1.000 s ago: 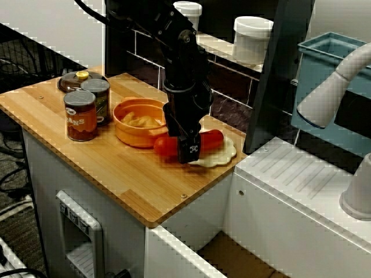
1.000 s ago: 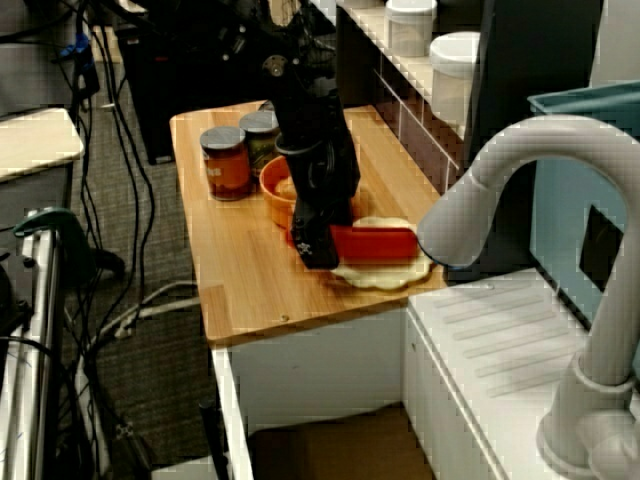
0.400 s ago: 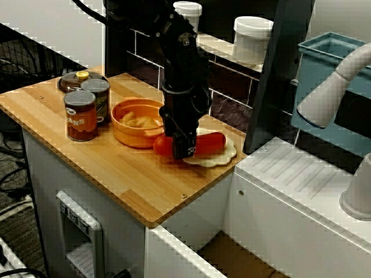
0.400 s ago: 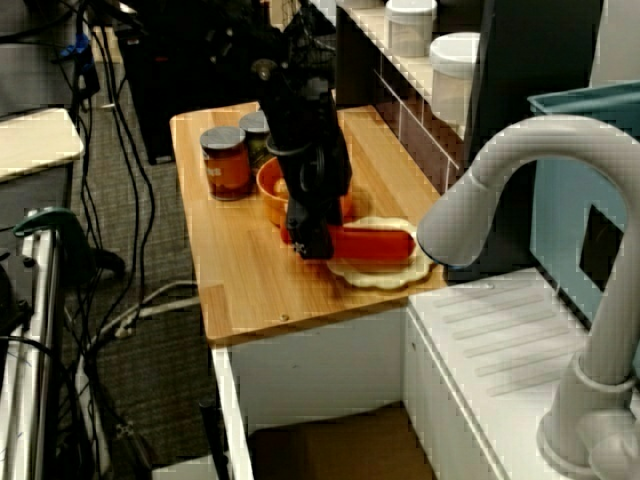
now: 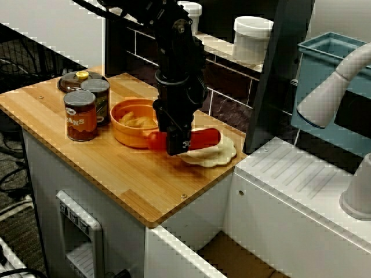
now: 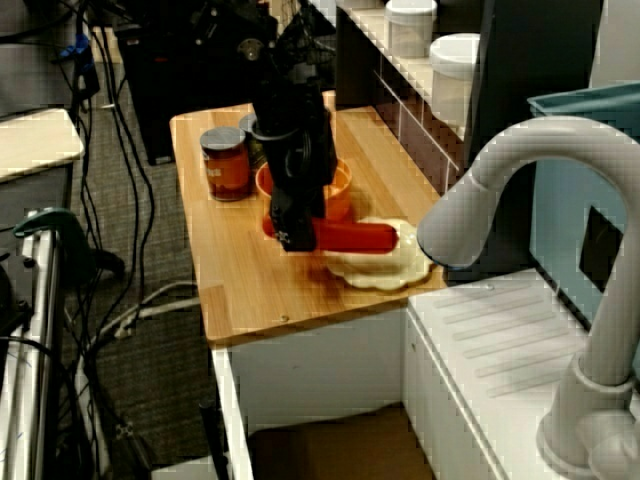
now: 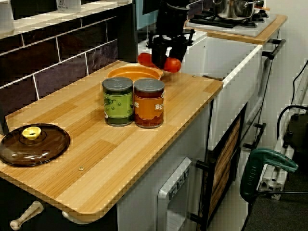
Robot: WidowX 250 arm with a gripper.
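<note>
Gripping red sausage [image 5: 204,138] mid-length between fingers [image 5: 176,145], ends protruding both sides

A kitchen is indicated by a light wooden countertop [image 5: 133,179], dark tiled backsplash [image 7: 62,62], white curved faucet [image 6: 520,140] and steel stovetop pot [image 7: 236,8].

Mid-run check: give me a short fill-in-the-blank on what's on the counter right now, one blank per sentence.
1. The gripper is shut on a long object whose colour is ___.
2. The bowl next to the gripper is coloured ___.
3. Beside the orange-red can stands a twin can, whose label is ___.
4. The dark glass lid carries a knob coloured ___.

Missing words: red; orange; green; yellow.
</note>
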